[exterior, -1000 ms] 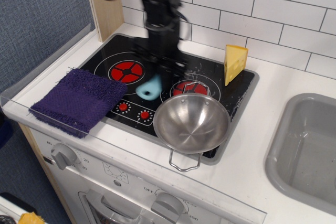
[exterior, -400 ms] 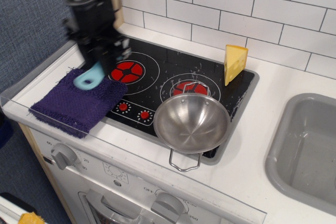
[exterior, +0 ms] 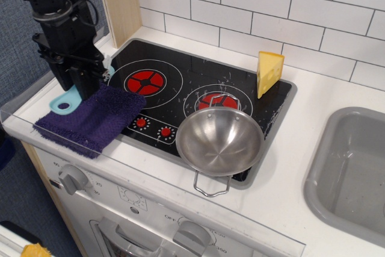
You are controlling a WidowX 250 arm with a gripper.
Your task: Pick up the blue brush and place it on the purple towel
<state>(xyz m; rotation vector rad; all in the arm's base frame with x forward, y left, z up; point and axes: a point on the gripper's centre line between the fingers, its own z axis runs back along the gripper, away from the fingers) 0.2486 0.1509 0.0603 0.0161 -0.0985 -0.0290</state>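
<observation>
At the front edge of the white bench runs a clear plastic guard strip, with grey knobs on the panel below. Just behind it sits a round, shiny steel bowl with a thin wire loop handle pointing forward, resting on the front right corner of the glossy black cooktop. To the right is a matte grey sink basin. On the left, the purple towel lies flat: dark, nubby, roughly square, its right edge overlapping the cooktop rim. The blue brush shows mainly its light-blue flat handle end with a rounded hole, poking out at the towel's far left corner, over the towel's left edge. The black gripper points straight down onto that spot, its arm rising vertically with cables at the side. The jaws sit narrow around the upper part of the brush and appear to hold it. Farther back, a yellow cheese wedge stands upright at the cooktop's far right edge, before the white tiled wall.
</observation>
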